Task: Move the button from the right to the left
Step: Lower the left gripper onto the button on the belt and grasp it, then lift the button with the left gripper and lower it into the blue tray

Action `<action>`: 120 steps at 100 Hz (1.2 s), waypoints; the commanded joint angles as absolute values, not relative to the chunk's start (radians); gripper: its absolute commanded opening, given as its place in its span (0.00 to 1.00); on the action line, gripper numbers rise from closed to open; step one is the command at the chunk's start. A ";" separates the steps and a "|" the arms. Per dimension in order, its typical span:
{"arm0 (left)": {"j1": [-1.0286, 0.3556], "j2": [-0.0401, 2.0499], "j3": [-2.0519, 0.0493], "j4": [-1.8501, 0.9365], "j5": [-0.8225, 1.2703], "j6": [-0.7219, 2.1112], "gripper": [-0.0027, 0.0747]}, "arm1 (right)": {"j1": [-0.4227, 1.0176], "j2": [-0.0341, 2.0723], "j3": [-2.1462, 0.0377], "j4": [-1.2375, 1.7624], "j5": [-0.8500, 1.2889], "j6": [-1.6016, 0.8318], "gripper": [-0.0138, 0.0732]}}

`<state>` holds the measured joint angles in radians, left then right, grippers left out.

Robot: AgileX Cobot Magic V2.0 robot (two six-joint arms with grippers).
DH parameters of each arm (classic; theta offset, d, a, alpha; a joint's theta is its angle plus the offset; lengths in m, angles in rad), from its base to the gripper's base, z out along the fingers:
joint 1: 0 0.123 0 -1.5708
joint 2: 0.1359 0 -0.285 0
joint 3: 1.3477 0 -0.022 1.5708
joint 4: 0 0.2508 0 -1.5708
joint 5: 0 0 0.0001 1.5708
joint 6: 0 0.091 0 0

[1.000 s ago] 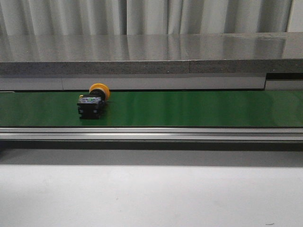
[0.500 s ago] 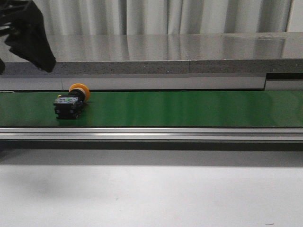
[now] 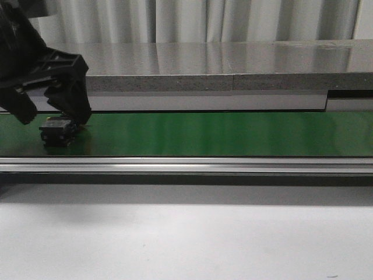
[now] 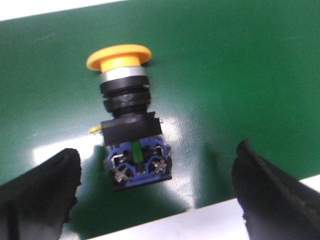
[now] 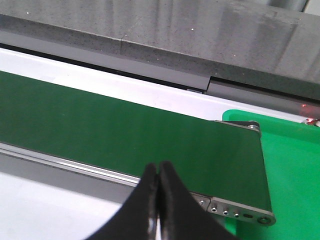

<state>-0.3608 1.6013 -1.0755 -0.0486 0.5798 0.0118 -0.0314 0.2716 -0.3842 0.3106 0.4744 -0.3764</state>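
**Front view: left gripper parked over the button**

Biggest thing is the green conveyor belt (image 3: 221, 134), running the whole width behind the pale counter (image 3: 186, 239). At its far left end the left gripper (image 3: 51, 116) hangs with its fingers (image 4: 40, 192) spread wide, either side of the button (image 4: 129, 120), not touching it. Button's lying on its side on the belt. The right gripper (image 5: 159, 187) has its fingers pressed together, holding nothing.

The front camera looked level and forward across the green conveyor belt (image 3: 233, 134) from some way back. The left wrist camera looked steeply down on that belt at close range, while the right wrist camera viewed the belt's end obliquely.
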 commanded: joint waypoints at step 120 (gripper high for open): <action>-0.238 1.435 -1.108 0.128 0.689 0.010 0.12 | -0.032 0.278 -0.408 0.320 0.401 -0.381 0.08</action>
